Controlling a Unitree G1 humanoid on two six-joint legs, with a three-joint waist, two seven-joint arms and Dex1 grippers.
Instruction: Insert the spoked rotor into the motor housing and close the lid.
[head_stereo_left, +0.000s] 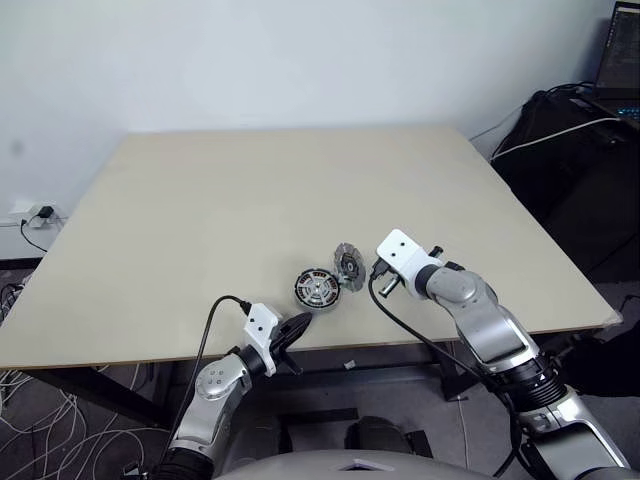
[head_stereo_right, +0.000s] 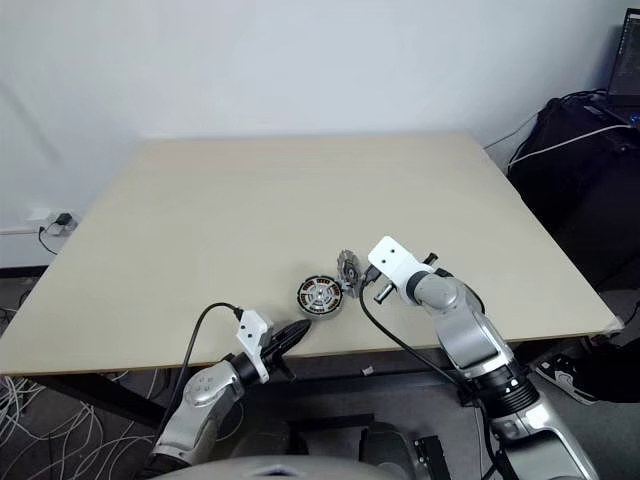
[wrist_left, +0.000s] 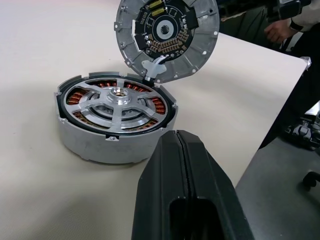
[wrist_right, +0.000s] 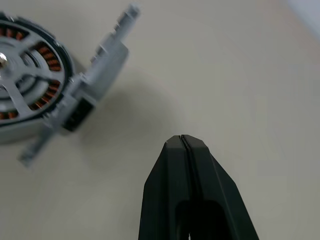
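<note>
Both pincers are clenched on nothing: the right gripper (wrist_right: 183, 142) hangs over bare tabletop just beside the raised lid, and the left gripper (wrist_left: 176, 137) sits at the near table edge, pointing at the housing.

On the broad beige wooden table (head_stereo_left: 250, 190), near its front edge, stands the round grey metal motor housing (wrist_left: 112, 132) with its copper-brown winding ring. It looks heavy, rigid and unlikely to slide.

Standing open at the housing's rim, seemingly on a hinge, is the round grey lid (wrist_left: 167, 37), its inner face carrying a dark circuit ring. Stiff but thin-edged, it is best pushed down by its outer rim, away from the circuitry.

Inside the housing lies the flat silver spoked rotor (wrist_left: 116, 100), apparently seated already; smooth, hard metal, probably slippery.
</note>
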